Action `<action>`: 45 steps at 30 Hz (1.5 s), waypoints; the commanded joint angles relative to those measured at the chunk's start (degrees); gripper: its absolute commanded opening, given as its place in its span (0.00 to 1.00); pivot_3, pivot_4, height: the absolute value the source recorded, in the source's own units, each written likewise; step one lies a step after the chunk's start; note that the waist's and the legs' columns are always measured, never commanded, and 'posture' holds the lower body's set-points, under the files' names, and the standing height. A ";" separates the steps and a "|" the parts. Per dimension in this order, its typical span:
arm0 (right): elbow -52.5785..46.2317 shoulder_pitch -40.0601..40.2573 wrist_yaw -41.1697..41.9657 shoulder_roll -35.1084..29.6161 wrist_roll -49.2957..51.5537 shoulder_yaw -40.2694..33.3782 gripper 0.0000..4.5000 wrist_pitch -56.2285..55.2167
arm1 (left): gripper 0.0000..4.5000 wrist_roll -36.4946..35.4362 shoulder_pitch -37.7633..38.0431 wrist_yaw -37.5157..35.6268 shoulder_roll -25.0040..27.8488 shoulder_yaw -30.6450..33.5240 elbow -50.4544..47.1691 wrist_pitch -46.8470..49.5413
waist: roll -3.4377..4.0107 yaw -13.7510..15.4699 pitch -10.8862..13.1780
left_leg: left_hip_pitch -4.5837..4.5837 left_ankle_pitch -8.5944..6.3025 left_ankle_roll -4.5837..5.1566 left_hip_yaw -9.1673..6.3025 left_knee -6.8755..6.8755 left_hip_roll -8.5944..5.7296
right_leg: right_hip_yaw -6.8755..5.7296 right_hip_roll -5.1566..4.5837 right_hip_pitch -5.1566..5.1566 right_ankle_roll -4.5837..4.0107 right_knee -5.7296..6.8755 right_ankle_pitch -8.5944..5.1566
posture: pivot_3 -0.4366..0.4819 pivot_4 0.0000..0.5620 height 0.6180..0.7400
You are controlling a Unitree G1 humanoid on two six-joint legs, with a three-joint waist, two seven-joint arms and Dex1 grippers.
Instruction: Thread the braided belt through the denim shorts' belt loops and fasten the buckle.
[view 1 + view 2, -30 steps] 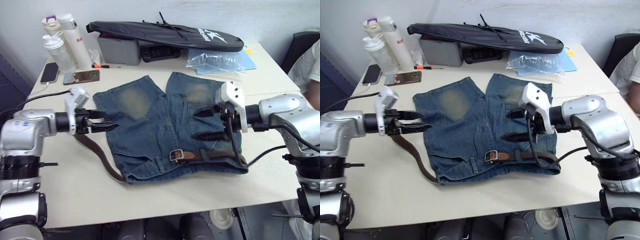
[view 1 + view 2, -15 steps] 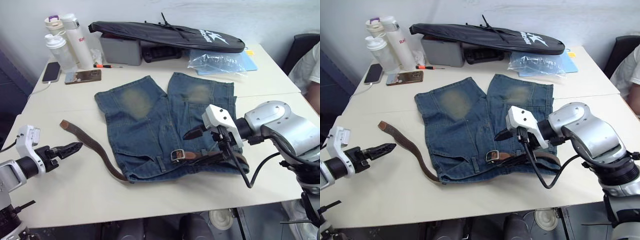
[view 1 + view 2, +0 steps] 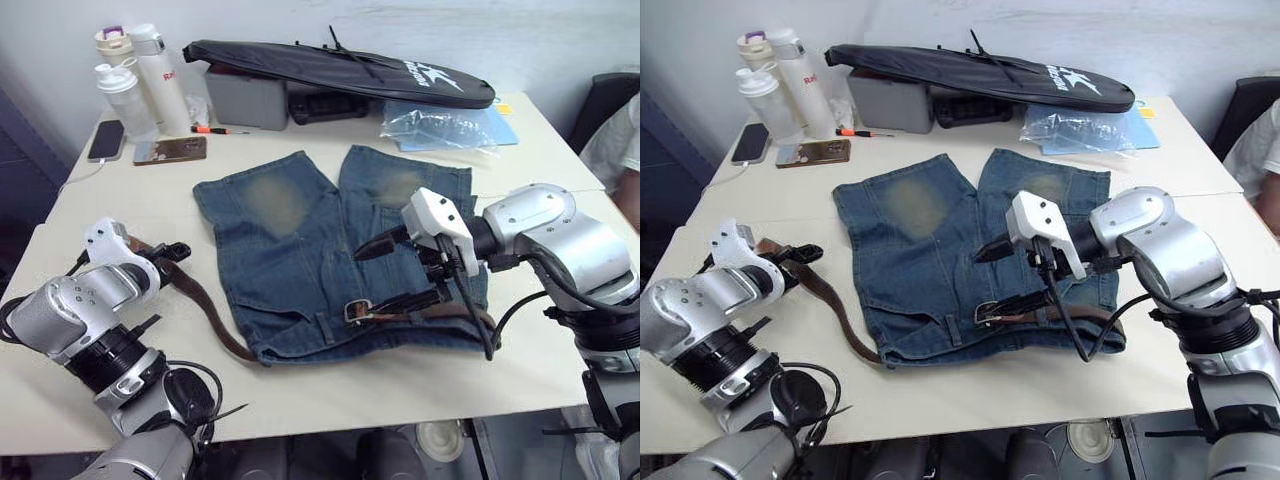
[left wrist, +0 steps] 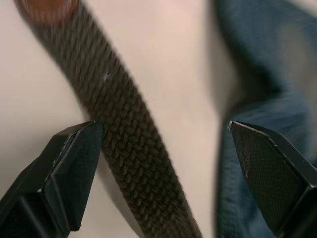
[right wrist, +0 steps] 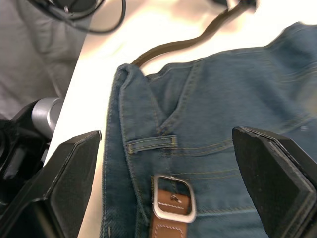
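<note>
The denim shorts point(image 3: 300, 250) lie flat mid-table, waistband toward me. The braided belt point(image 3: 205, 315) runs along the waistband, leaves the shorts' left corner and curves up across the table to my left gripper point(image 3: 168, 250). That gripper is open, its fingers point(image 4: 74, 168) straddling the woven strap point(image 4: 129, 158) just below the tan leather end point(image 4: 47, 7), without pinching it. The silver buckle point(image 5: 172, 198) rests on the waistband beside a belt loop point(image 5: 151, 144). My right gripper point(image 3: 385, 275) hovers open above the buckle point(image 3: 355, 310), nothing between its fingers.
Along the back edge stand bottles point(image 3: 130, 75), two phones point(image 3: 105, 140), a grey box point(image 3: 245, 100), a long black bag point(image 3: 340, 70) and a plastic bag point(image 3: 445, 125). A person's sleeve point(image 3: 615, 130) shows at the far right. Bare tabletop point(image 3: 400, 390) lies in front of the shorts.
My left arm has swung back in from the table's left edge and now straddles the belt's free end. My right gripper stays open over the buckle, having shifted sideways.
</note>
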 commanded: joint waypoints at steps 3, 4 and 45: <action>-3.38 1.75 -3.96 0.28 -0.64 -2.68 1.00 -0.88 | 1.00 5.54 -6.33 7.73 -4.04 1.89 2.15 -2.86 | 0.11 0.31 -0.05 | 0.03 -0.01 -0.04 -0.01 -0.04 0.02 | 0.00 0.00 0.01 0.00 0.00 0.00 | 0.48 0.27 0.28; -3.91 2.08 -5.04 0.29 -0.80 -3.06 1.00 -0.61 | 1.00 6.61 -6.22 9.16 -4.57 1.30 3.37 -3.53 | 0.12 0.32 -0.06 | 0.04 -0.01 -0.04 0.00 -0.03 0.02 | 0.02 -0.04 0.02 0.00 0.01 0.00 | 0.48 0.27 0.28; -7.61 7.41 -21.05 -2.05 -21.00 -2.71 1.00 -19.38 | 0.00 -0.50 6.38 -63.46 36.24 -65.22 2.03 -65.45 | 0.56 -0.03 0.00 | -0.04 0.00 -0.23 0.92 -0.24 0.29 | 0.41 0.17 -0.89 -0.21 0.22 0.00 | 0.48 0.27 0.28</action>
